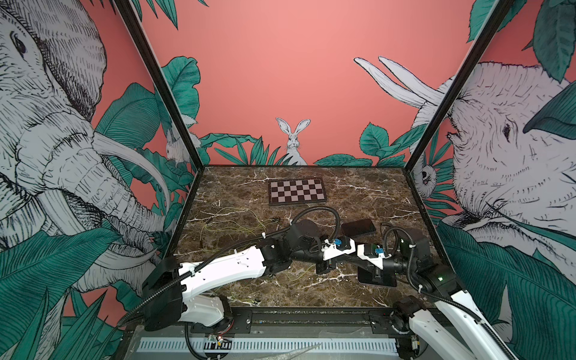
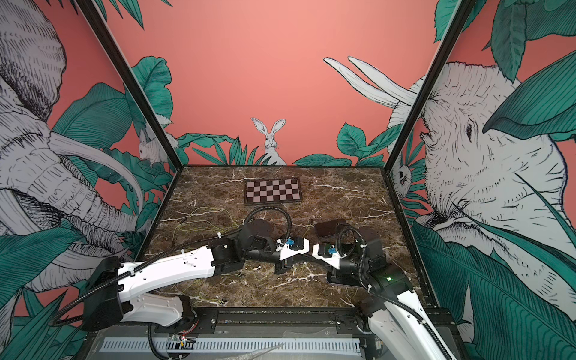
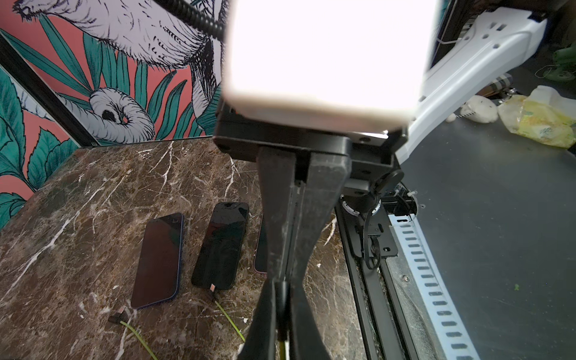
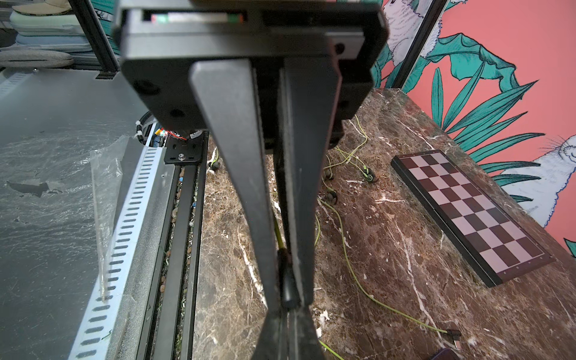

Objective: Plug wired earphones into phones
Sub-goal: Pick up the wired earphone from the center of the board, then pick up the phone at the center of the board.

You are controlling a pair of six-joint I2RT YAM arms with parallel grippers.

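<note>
Both grippers meet nose to nose over the front middle of the marble table. My left gripper is shut on the dark plug of one of the wired earphones. Its yellow-green cord runs back between the fingers. My right gripper is shut on the same plug from the opposite end. Three phones lie side by side: a blue-edged one, a middle one with a plug lying at its end, and a third half hidden. Another plug lies loose.
Tangled earphone cords spread over the left of the table, with earbuds among them. A checkerboard lies at the back. In both top views one phone shows behind the arms. A black rail borders the front edge.
</note>
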